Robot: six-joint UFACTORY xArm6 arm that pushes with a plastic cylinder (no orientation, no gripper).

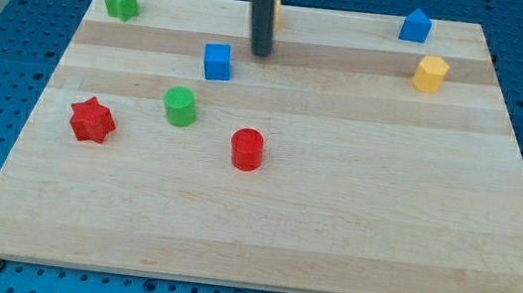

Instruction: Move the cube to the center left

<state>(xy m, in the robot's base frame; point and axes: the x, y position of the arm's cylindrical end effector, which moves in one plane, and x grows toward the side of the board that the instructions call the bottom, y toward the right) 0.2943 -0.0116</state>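
The blue cube (217, 62) sits on the wooden board (263, 217), left of centre in its upper part. My tip (260, 52) is just up and to the right of the cube, a short gap apart from it, not touching. The dark rod rises from there to the view's top and covers most of a yellow block (275, 9) behind it.
A green cylinder (179, 105) lies below-left of the cube. A red star (92, 120) is at the left, a red cylinder (246, 150) near the middle. A green star (119, 0) is top left. A blue house-shaped block (415, 25) and a yellow hexagonal block (430, 73) are top right.
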